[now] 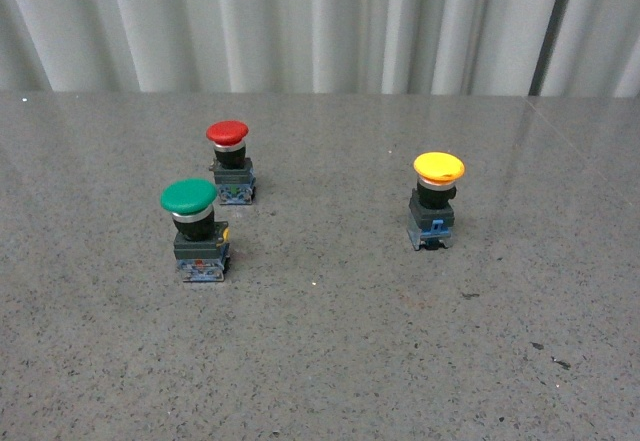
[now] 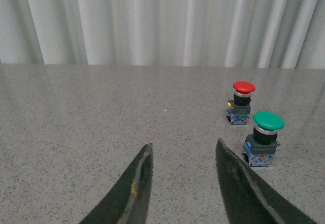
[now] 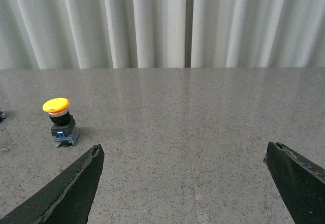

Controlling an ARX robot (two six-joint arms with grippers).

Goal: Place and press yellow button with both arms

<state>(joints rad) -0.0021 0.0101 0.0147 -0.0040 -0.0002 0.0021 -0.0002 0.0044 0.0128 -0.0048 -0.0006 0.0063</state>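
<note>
Nothing done yet. Left end effector [image 2: 184, 144] partly open and empty. Right end effector [image 3: 184, 146] wide open and empty. Both are short of the buttons. Green button [image 1: 192, 229] near left. Yellow button [image 1: 437, 201] right of centre on the table [image 1: 330, 361], untouched, long axis vertical, cap up, maybe tilted slightly. Red button [image 1: 230, 161] far left. Placing and pressing are both left to do.

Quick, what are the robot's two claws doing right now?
Left claw: open, holding nothing.
Right claw: open wide, holding nothing.
</note>
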